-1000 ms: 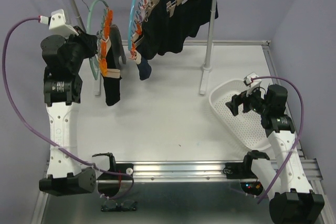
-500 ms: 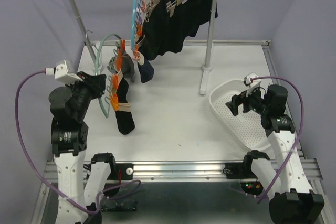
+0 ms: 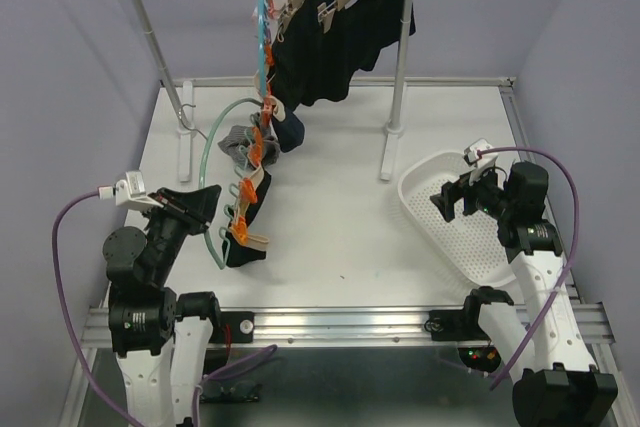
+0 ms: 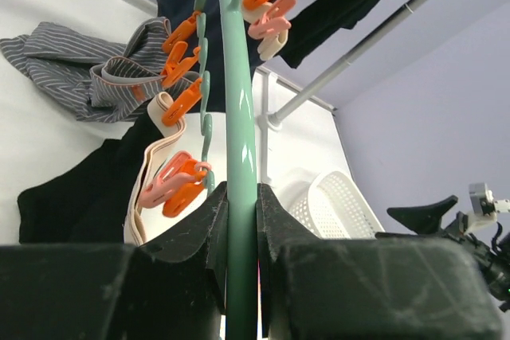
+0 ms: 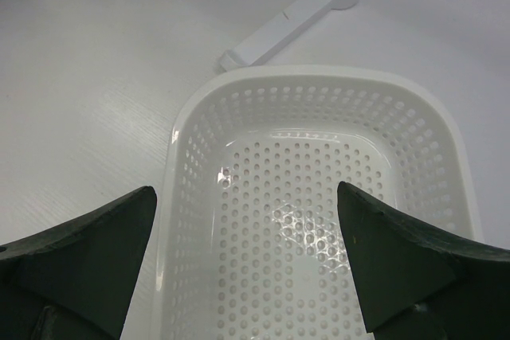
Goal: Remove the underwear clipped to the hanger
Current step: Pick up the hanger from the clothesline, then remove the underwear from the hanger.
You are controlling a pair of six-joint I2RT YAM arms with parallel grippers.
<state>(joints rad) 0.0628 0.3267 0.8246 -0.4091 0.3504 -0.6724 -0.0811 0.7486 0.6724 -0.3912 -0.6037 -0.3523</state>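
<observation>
Underwear (image 3: 243, 244) on hanger (image 4: 239, 117) in left gripper (image 4: 239, 212)

Dark underwear (image 3: 246, 245), limp, partly striped

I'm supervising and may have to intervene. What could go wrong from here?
The left gripper pinches the green hanger only by its thin rim; it could slip or twist. The orange clips hold the underwear, so pulling may drag the hanger. Its top, near the blue hanger, might snag.

On the left of the table (image 3: 340, 207) is the hanger (image 3: 203, 169), with underwear (image 3: 246, 243) clipped along its right side and hanging above the tabletop; the basket (image 3: 465, 247) sits far right, the rack (image 3: 397, 77) behind
</observation>
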